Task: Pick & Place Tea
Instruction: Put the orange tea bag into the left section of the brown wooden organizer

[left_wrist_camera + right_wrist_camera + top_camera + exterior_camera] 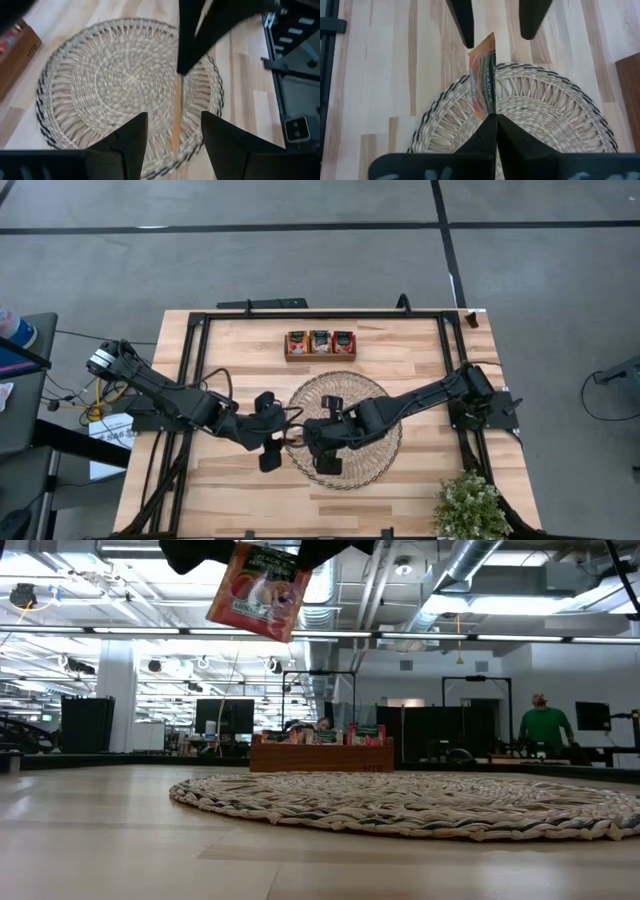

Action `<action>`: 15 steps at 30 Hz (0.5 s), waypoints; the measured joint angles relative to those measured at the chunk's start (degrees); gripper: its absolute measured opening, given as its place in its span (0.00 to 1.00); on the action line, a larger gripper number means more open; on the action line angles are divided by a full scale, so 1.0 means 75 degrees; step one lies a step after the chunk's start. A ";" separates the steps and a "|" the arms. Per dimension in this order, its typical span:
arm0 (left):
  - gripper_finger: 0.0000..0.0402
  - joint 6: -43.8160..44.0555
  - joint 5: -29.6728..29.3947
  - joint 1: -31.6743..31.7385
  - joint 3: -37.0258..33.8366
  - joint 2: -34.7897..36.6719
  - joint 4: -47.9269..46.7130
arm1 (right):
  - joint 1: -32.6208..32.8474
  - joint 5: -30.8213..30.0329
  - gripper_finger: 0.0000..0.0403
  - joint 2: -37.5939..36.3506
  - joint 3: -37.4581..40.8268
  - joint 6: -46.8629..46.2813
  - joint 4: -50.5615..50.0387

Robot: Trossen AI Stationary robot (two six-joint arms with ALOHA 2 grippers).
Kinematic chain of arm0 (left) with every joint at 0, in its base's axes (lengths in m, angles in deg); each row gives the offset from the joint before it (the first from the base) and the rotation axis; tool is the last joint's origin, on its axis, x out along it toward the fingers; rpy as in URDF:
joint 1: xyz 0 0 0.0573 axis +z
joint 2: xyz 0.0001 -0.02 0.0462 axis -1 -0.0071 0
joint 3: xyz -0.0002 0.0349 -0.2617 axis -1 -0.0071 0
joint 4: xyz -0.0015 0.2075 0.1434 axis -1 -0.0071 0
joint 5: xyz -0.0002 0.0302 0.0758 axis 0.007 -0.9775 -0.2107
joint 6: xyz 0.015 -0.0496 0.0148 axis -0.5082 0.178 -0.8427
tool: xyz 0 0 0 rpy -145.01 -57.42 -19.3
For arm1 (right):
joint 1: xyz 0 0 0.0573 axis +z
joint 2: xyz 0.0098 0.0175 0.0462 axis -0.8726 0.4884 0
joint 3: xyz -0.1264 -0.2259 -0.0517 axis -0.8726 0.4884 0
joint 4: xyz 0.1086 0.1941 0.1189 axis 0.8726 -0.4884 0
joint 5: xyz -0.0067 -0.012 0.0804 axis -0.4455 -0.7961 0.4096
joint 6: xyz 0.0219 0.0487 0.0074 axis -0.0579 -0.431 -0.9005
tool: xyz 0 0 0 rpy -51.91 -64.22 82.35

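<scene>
Red-orange square tea-bag packet point(484, 79) with a dark green centre label, pinched edge-on at the tips of the right gripper point(492, 116), fingers pressed together on its upper corner. Seen in the low view hanging at the upper left of centre, packet point(258, 590) tilted, well above the large round woven straw mat point(420, 802). Printing on the label too small to read; only pale lettering on green made out. Thin orange edge of the same packet point(176, 114) visible in the left wrist view, just below the dark right-arm fingers at top centre.

Small brown wooden compartment tray point(320, 345) at upper centre of the high view, just beyond the mat point(375, 460), three compartments, each holding upright packets with red and green showing. In the low view, tray point(322, 756) at centre behind the mat, packet tops peeking over its wall. Corner of the tray point(17, 52) cut off at the left edge of the left wrist view, faint stamped letters on its side unreadable.

Left gripper point(174, 131) just left of the mat's rim in the high view point(268, 432), fingers apart, holding nothing, facing the packet. Held packet itself hidden under the arms in the high view.

Light wooden table point(400, 505); green leafy plant point(472, 505) at its lower right corner, partly cut off.
</scene>
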 joint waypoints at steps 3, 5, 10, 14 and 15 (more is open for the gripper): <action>0.44 -0.0117 -0.0099 0.0065 0.0000 0.0000 0.0069 | -0.0015 0.0017 0.00 0.0000 0.0000 0.0005 0.0012; 0.44 -0.0117 -0.0099 0.0128 0.0000 0.0000 0.0054 | -0.0057 0.0019 0.00 0.0000 0.0000 0.0005 0.0014; 0.44 -0.0134 0.0153 0.0308 0.0000 0.0000 0.0052 | -0.0066 0.0014 0.00 0.0000 0.0000 0.0010 0.0014; 0.44 -0.0149 0.0388 0.0441 0.0000 0.0000 0.0049 | -0.0060 0.0014 0.00 0.0000 0.0000 0.0008 0.0015; 0.44 -0.0149 0.0447 0.0481 0.0000 0.0000 0.0049 | -0.0060 0.0014 0.00 0.0000 0.0000 0.0008 0.0015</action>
